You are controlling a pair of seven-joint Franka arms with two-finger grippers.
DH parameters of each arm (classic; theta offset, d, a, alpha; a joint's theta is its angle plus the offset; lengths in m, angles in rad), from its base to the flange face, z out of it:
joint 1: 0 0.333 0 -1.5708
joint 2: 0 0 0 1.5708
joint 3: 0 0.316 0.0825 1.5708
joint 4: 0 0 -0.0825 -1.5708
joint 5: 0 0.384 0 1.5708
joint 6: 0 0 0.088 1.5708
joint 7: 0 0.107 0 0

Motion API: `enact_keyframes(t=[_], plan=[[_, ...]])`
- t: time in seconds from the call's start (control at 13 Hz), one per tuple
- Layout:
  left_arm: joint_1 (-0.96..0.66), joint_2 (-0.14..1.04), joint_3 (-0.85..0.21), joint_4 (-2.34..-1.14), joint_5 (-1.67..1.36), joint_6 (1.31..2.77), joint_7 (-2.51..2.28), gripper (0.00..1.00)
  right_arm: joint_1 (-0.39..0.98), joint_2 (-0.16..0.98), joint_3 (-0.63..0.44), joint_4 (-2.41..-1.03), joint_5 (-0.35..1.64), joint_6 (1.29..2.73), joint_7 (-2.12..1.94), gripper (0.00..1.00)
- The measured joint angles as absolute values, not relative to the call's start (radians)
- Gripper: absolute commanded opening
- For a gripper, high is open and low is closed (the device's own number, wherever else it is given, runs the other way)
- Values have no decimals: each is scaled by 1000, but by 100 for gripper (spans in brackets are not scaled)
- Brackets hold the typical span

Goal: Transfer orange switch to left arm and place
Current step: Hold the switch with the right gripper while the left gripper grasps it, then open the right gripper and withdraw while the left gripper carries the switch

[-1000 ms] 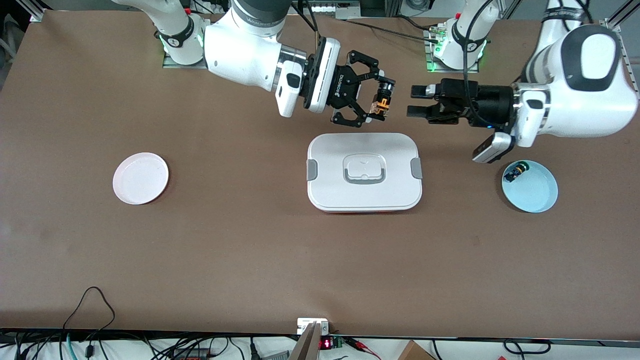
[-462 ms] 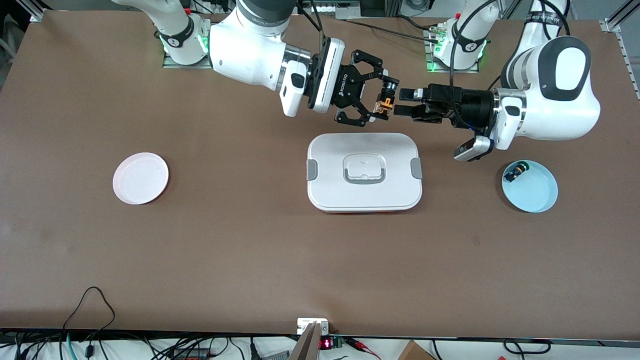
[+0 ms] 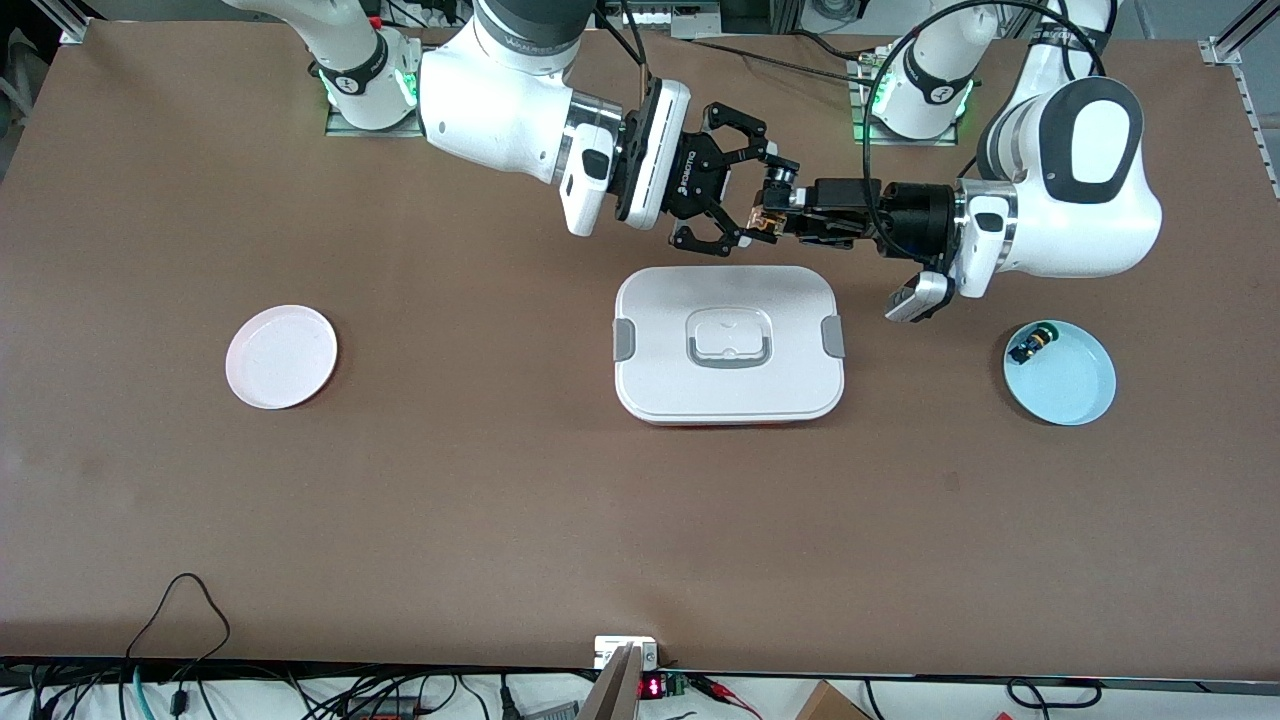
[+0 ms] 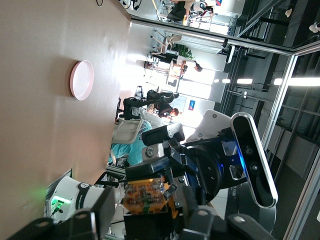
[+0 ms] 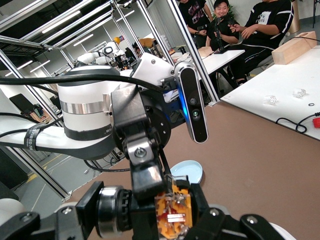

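**Orange switch held between both claws above the table, just past the box's edge**

Orange switch (image 3: 768, 212) hangs in the air, pinched in the right gripper (image 3: 762, 208), whose fingers are pressed onto it from two sides. The silvery end of the switch points toward the robots' bases and its orange part sits lower in the front view. It is over bare table, farther from the front camera than the box (image 3: 729, 345) and near the box's edge, not above the lid.

The left gripper (image 3: 795, 212) reaches in from the left arm's end of the table and meets the switch head-on. In the left wrist view its dark fingers (image 4: 102, 210) stand on either side of the switch's orange body (image 4: 147, 196), close against it; whether they already bear on it cannot be told. The right wrist view shows the same meeting from the opposing direction, the orange part (image 5: 172, 212) sitting between the right gripper's own fingers with the left gripper's black body right up against it.

Toward the left arm's end of the table from the box lies a blue plate (image 3: 1075, 385) with a small black piece (image 3: 1030, 346) near its rim. Toward the right arm's end from the box lies a white plate (image 3: 281, 356).
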State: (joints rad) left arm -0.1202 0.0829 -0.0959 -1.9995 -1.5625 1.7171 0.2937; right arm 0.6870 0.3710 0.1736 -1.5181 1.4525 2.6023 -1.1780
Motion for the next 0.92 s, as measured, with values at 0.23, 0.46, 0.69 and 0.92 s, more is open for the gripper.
enact_keyframes(t=[0.23, 0.46, 0.69, 0.92], plan=[[-120, 82, -96, -2001, -1572, 1719, 295, 38, 687, 371, 173, -1514, 1454, 2605, -1173, 22], [-119, 80, -96, -2001, -1573, 1719, 295, 34, 687, 372, 173, -1512, 1454, 2605, -1172, 34], [-119, 78, -96, -2001, -1573, 1721, 294, 28, 687, 372, 173, -1510, 1456, 2605, -1168, 100], [-117, 76, -95, -2001, -1573, 1724, 296, 26, 687, 372, 173, -1501, 1468, 2605, -1116, 100]])
